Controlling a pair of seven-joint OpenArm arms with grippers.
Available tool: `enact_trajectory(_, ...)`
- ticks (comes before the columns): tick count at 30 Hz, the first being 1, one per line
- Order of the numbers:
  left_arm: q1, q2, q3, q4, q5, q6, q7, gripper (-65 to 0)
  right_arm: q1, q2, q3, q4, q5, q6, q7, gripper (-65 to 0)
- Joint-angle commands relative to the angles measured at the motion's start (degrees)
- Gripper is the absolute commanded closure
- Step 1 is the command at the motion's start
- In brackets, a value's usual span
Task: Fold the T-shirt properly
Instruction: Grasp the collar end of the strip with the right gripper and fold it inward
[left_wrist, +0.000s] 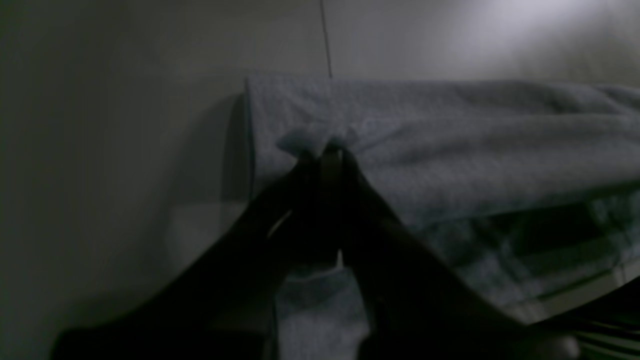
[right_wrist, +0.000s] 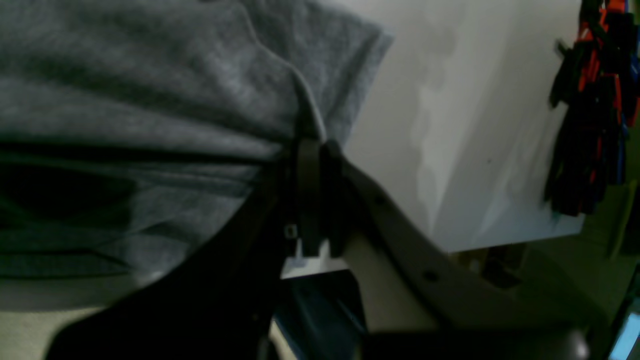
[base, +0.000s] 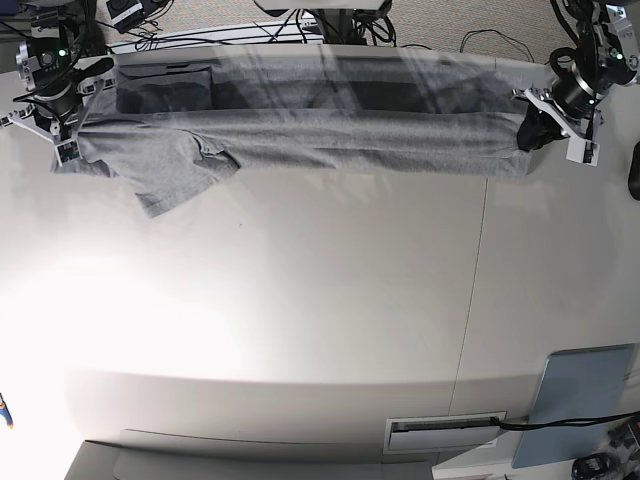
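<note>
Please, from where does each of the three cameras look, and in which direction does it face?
Left wrist: on the left arm, facing along the left gripper, shut on the T-shirt.
Right wrist: on the right arm, facing along the right gripper, shut on the shirt's edge.
Base: overhead, facing down on the table; both arms at the far corners.
All views share the T-shirt.

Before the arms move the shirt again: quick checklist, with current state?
1. Left gripper shut on T-shirt: ok.
2. Right gripper shut on cloth: ok.
3. Shirt stretched in a band between the arms: ok.
4. Sleeve lying flat: not ok, it sticks out, creased.
5. Table in front free for laying down: ok.
6. Which side carries the lettering: cannot tell.
</note>
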Motion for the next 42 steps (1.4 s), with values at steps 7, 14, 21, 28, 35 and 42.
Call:
enact_trajectory(7,0.1,-0.8,-0.6,0.7,3.3,0.2,-2.0,-18.3,-0.1,1.1,0.8,0.7,-1.4,-0.2,0.8,-20.0)
enact_trajectory(14,0.1,-0.8,-0.6,0.7,3.4,0.2,-4.7,-27.1,3.3,1.1,0.8,0.7,1.8,-1.8,6.4,-20.0)
enact_trajectory(21,0.1,-0.8,-0.6,0.7,3.4,0.2,-4.7,-27.1,14.3,-1.9,0.7,0.6,9.3,4.3,5.4,-20.0)
enact_trajectory(28,0.1,-0.8,-0.6,0.7,3.3,0.2,-4.7,-27.1,21.8,-6.3,0.7,-2.3,9.8,7.3,2.5,-20.0)
enact_trajectory(35,0.1,-0.8,-0.6,0.7,3.3,0.2,-4.8,-27.1,30.0,-6.5,-2.1,-16.2,13.3,9.9,0.2,-20.0)
enact_trajectory(42,0.1,-0.8,-0.6,0.7,3.4,0.2,-4.7,-27.1,34.2,-6.5,-9.0,-23.8,14.7,10.8,-1.1,-20.0)
